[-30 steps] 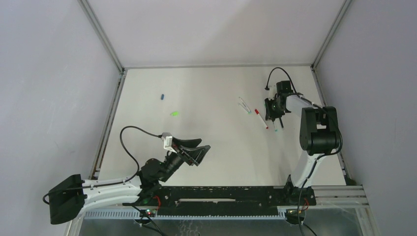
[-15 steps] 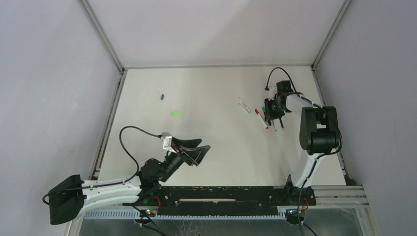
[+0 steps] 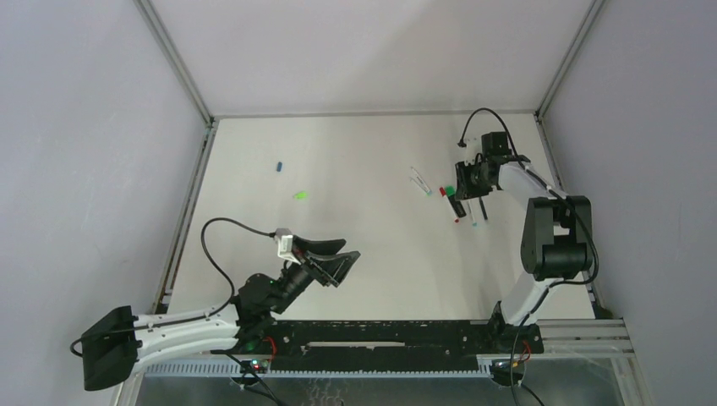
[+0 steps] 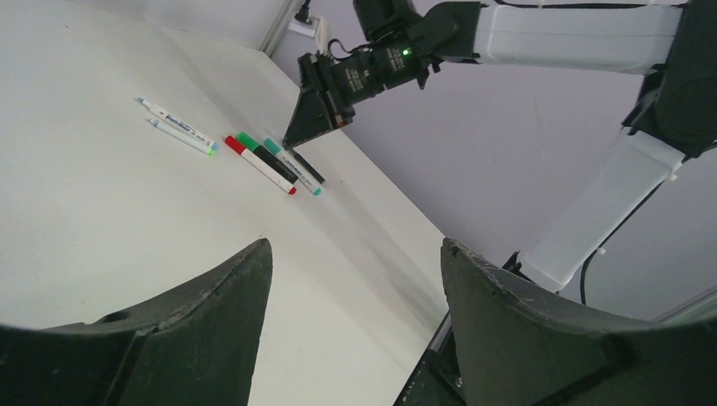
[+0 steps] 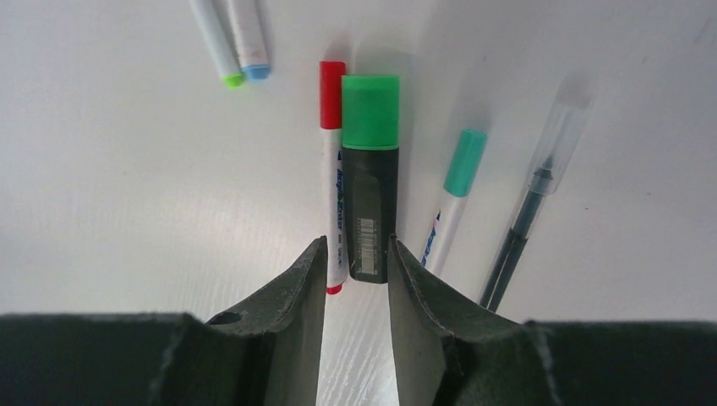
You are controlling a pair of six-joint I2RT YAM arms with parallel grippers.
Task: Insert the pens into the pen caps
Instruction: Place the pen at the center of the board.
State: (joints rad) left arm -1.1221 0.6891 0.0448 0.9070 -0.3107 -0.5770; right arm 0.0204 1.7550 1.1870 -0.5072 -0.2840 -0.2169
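Pens (image 3: 448, 196) lie clustered at table's (image 3: 363, 245) far right, we note from above; right gripper (image 3: 465, 190) over them, blue cap (image 3: 278, 167) and green cap (image 3: 299, 195) well apart at left. Left gripper (image 3: 345, 260) hangs near front. Left wrist: its jaws wide open, gripping nothing. Right wrist: we see jaws parted above green-capped marker's (image 5: 369, 194) bare end; red pen (image 5: 332, 169) just beside marker, teal pen (image 5: 452, 199) on other side.

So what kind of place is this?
Probably a robot test booth: a white table boxed in by plain walls, a left arm and right arm bolted at its near edge, and pens laid out.
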